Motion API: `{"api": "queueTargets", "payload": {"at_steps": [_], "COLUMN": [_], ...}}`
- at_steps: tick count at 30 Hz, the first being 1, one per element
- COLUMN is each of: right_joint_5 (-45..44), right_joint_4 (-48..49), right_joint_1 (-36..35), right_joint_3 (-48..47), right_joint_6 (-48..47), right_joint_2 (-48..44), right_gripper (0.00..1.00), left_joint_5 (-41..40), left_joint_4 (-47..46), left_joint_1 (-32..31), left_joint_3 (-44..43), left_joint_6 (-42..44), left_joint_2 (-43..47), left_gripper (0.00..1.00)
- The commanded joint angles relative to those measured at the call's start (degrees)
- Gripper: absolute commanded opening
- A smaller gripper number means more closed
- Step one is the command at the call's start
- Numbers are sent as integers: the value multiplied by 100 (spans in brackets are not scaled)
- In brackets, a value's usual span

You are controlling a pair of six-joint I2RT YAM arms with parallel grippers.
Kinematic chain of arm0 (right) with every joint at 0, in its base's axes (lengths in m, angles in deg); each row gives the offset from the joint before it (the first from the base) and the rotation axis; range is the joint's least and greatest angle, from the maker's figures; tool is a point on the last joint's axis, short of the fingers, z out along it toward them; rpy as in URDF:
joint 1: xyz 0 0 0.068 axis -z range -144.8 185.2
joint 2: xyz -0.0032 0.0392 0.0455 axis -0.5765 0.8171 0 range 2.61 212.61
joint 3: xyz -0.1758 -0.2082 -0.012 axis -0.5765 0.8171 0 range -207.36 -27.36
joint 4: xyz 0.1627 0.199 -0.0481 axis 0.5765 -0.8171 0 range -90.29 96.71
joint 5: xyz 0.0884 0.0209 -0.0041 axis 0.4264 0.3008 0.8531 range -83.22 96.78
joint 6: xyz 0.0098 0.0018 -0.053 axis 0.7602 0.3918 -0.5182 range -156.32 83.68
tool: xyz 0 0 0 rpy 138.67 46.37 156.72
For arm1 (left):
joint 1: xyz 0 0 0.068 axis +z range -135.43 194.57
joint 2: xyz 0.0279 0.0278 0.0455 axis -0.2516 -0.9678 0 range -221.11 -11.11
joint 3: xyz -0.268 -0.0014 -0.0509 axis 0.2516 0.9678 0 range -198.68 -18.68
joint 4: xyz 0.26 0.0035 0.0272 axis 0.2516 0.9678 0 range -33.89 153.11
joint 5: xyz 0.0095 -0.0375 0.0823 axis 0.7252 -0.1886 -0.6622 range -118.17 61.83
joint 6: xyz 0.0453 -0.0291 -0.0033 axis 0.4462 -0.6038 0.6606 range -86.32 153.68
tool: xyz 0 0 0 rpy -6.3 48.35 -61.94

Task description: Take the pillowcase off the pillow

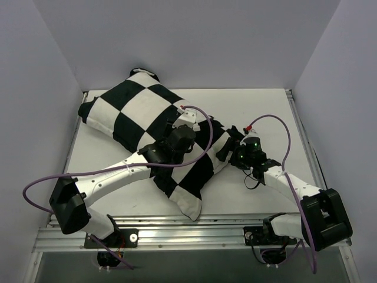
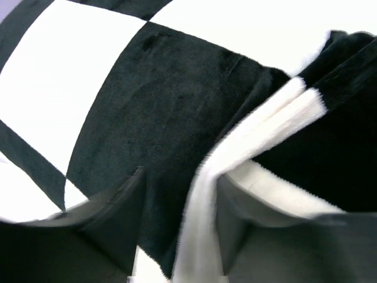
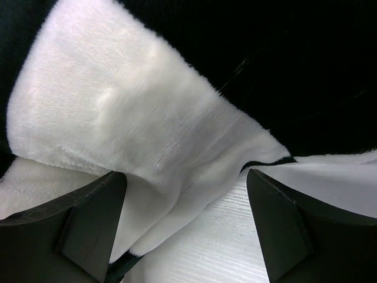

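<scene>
While one checkered pillowcase [image 1: 138, 106] sprawls diagonally over the tabletop [image 1: 259, 106], from the far corner at 10 o'clock down toward the near edge at 6 o'clock, two arms reach into it, one claw apiece. The pillow is wrapped out of sight (only its bulk shows under the cover). The left claw [image 1: 187, 121] sits on top of the cover near its middle; its wrist view shows the left claw [image 2: 179, 236] closing on a raised ridge of the black and white pillowcase [image 2: 153, 106] between its fingers [image 2: 88, 236]. The right claw [image 1: 222, 152] meets the cover's 3 o'clock edge. Up close, the right claw [image 3: 185, 230] is spread wide, a white flap of pillowcase [image 3: 118, 106] drooping between its fingers [image 3: 88, 224], nearer the 9 o'clock one.
</scene>
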Motion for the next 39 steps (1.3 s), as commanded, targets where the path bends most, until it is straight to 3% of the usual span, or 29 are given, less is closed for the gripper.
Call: {"api": "queueTargets", "payload": {"at_steps": [1,3,4,8,12,16,22,31,34,35,36,38,39], "right_joint_5": [-228,-158,-140,-105,-263,-998,-1124,-1906,-2152,-2240,-2328,-2548,-2566], "right_joint_4": [-355,-355,-381,-653,-1153,-1576,-1498,-1427,-1576,-1629,-1629,-1848,-1866], "right_joint_1": [94,86,85,24,-204,-827,-1461,-2216,-2270,-2270,-2261,-2209,-2165], "right_joint_3": [200,174,148,-202,-790,-1670,-2610,-2938,-2788,-2744,-2596,-2402,-2175], "right_joint_6": [-203,-203,-203,-212,-211,-247,-89,35,8,17,17,43,70], "right_joint_2": [162,109,57,-451,-831,-849,-217,1093,1383,1471,1471,1331,1244], "right_gripper": [77,77,77,77,77,79,79,76,55,28,15,0,0], "left_joint_5": [-221,-20,156,499,728,887,1010,1098,1089,1045,1019,940,931], "left_joint_4": [-13,40,101,295,304,295,269,190,198,207,251,321,382], "left_joint_1": [207,277,294,303,338,382,435,681,769,795,857,945,1049], "left_joint_3": [-65,-65,-56,-56,93,216,322,577,673,699,761,814,849], "left_joint_6": [6,-29,-38,-213,-529,-741,-960,-1286,-1382,-1426,-1548,-1707,-1847], "left_joint_2": [351,352,334,316,387,457,518,694,694,694,694,694,686], "left_gripper": [45,36,23,3,2,2,2,2,2,2,2,2,2]}}
